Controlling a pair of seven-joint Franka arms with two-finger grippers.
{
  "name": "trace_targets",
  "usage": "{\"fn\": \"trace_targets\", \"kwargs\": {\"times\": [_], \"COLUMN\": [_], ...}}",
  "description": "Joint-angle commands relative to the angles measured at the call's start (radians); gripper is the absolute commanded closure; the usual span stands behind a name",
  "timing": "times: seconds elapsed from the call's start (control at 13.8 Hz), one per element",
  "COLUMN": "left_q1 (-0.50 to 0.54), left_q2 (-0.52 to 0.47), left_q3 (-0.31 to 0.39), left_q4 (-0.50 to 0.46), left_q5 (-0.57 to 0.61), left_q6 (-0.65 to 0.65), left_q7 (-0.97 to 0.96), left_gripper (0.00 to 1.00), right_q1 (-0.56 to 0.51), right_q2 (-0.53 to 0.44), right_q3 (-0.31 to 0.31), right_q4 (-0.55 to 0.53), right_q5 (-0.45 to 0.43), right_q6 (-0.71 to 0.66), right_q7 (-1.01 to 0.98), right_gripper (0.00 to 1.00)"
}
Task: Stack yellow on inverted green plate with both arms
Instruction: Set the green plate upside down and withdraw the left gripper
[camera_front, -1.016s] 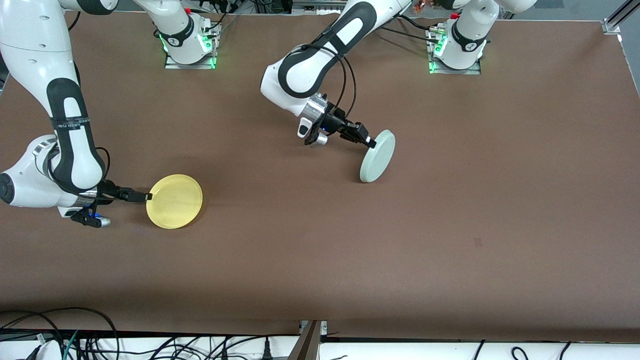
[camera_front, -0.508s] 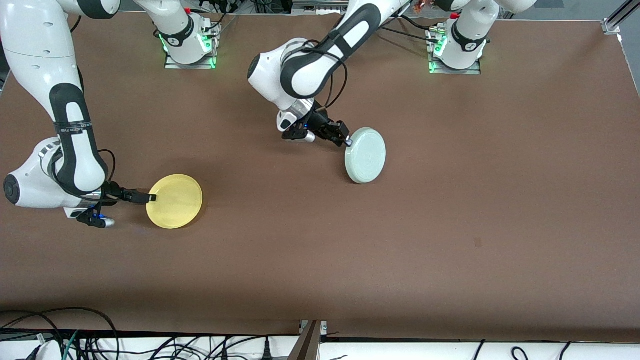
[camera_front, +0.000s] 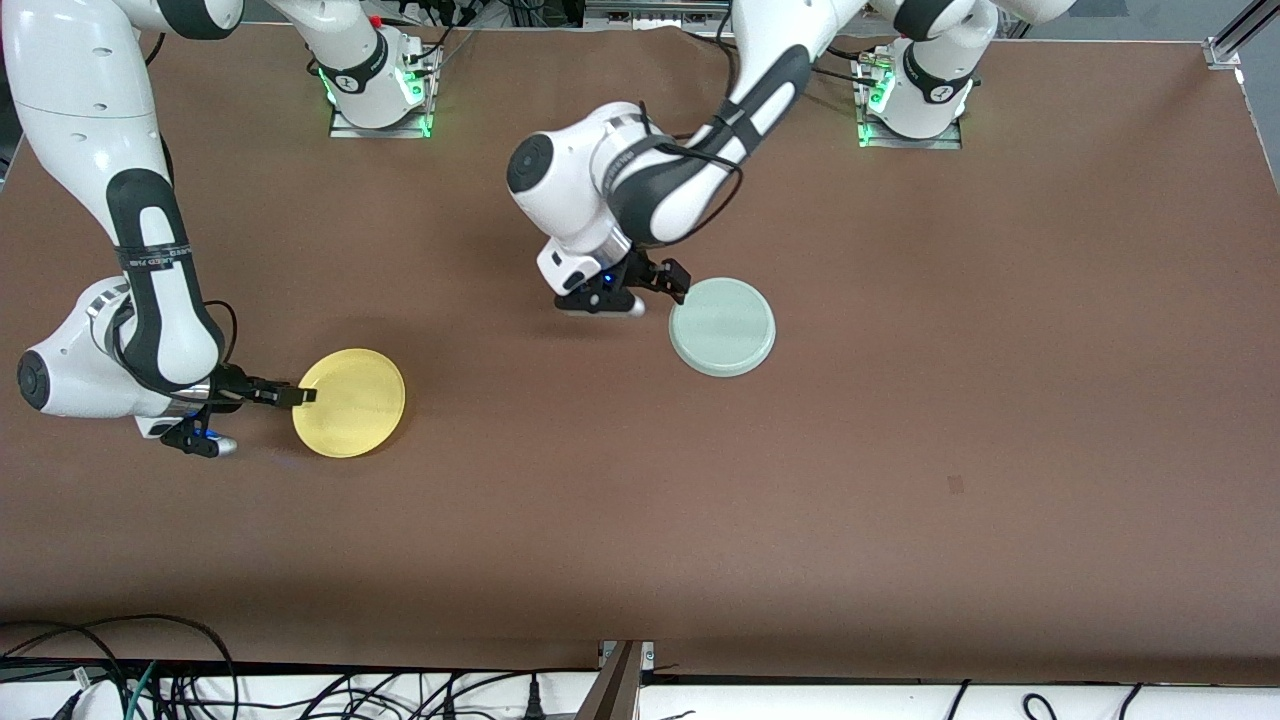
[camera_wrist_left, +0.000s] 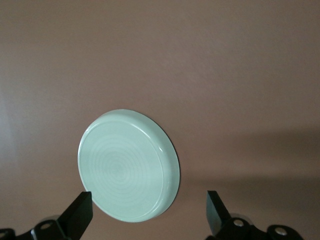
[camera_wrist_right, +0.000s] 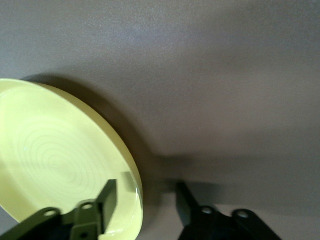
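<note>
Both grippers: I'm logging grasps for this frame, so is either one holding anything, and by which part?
The left gripper is open, holding nothing; the green plate lies free. The right gripper straddles the yellow plate's rim; whether it grips cannot be told.

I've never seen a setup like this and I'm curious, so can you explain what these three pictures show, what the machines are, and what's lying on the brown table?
These are two white jointed robot arms bolted to a brown table, each ending in a black two-finger gripper. The wide picture looks down from a high camera facing them. The other two come from small cameras on each arm's wrist.

Two things lie on the table: a round, shallow, pale mint-green plastic plate, lying upside down near the middle, and a round, shallow, bright yellow plastic plate, right way up, toward the right arm's end and nearer the front camera.

The left gripper hovers well above the table near the green plate with its fingers spread wide, holding nothing. The right gripper straddles the yellow plate's rim, one finger inside the plate and one outside; a firm grip isn't clear yet.
</note>
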Motion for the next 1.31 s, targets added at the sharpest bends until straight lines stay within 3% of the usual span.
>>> {"fn": "trace_targets", "kwargs": {"times": [0.0,0.44,0.8,1.09,1.23], "left_q1": [0.120,0.412,0.651,0.749,0.759], "left_q2": [-0.063,-0.189,-0.272,-0.371,-0.458], "left_q3": [-0.013,-0.012,-0.010,-0.015,0.005], "left_q4": [0.003,-0.011,-0.017,-0.046,-0.119], "left_q5": [-0.117,-0.225,-0.222,-0.252,-0.271], "left_q6": [-0.002,-0.049,-0.117,-0.176,-0.175], "left_q7": [0.090,0.460,0.515,0.601,0.672], "left_gripper": [0.00,0.00,0.00,0.00,0.00], "right_q1": [0.008,0.010,0.027,0.138,0.239], "right_q2": [-0.006,-0.019,-0.064,-0.102,-0.117], "right_q3": [0.003,0.003,0.006,0.006,0.006], "right_q4": [-0.016,0.006,0.133,0.150,0.152], "right_q5": [0.022,0.020,0.008,0.016,0.022], "right_q6": [0.011,-0.041,-0.240,-0.306,-0.290], "right_q7": [-0.042,-0.047,-0.031,0.108,0.229], "right_gripper": [0.97,1.00,1.00,1.00,1.00]}}
